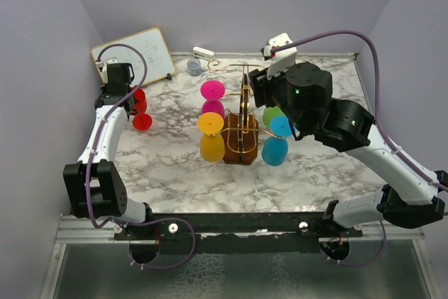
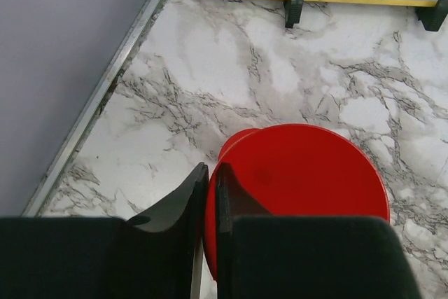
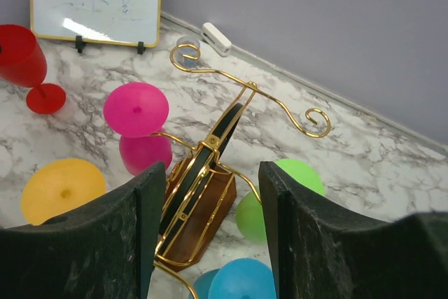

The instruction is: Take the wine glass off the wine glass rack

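The gold wire wine glass rack [image 1: 241, 127] stands on its brown base mid-table. Pink [image 1: 213, 90], yellow [image 1: 210, 123], green [image 1: 272, 114] and blue [image 1: 281, 127] wine glasses hang from it upside down. My right gripper [image 3: 210, 169] hovers above the rack [image 3: 203, 194], open and empty, with the green glass [image 3: 301, 176] and blue glass [image 3: 241, 281] below it. A red wine glass [image 1: 142, 121] is at the far left, off the rack. My left gripper [image 2: 211, 169] is shut on that red glass's [image 2: 301, 173] thin edge.
A small whiteboard [image 1: 133, 54] leans at the back left corner, with a white eraser [image 1: 203, 52] and a small grey-blue roll [image 1: 194, 66] along the back wall. Purple walls close in the marble table [image 1: 175, 166] on three sides.
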`<state>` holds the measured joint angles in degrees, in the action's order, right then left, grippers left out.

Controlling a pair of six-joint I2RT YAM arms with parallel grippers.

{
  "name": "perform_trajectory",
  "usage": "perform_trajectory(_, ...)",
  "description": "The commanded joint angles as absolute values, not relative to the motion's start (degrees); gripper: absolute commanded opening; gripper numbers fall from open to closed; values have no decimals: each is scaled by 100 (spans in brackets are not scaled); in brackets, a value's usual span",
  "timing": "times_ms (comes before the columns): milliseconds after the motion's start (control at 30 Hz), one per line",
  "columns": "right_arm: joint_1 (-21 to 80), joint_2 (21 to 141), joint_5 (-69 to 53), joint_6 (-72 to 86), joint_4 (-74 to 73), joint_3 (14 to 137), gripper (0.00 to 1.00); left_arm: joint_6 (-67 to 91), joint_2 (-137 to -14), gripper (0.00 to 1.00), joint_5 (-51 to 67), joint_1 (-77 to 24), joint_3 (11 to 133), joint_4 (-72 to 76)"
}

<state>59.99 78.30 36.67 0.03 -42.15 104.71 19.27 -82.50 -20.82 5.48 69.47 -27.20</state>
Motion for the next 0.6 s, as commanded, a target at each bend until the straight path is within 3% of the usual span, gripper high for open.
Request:
perform_trajectory(0, 5994, 7675, 3445, 468, -4380, 10062, 56, 1777, -8196, 11, -2475, 466, 6776, -2245)
perform_trajectory(167, 5993, 7510, 3434, 531, -4297, 9806, 56, 1836, -8332, 15, -2305, 457, 6759, -2163)
perform_trajectory(367, 5994, 7356, 3464, 595, -4304, 9628, 56, 1849, -8436, 33, -2213, 456, 6868, -2238)
perform_trajectory(567, 5994, 7269, 3401, 649, -4300, 9563, 56, 1832, -8138, 35, -2242, 457, 6930, -2407)
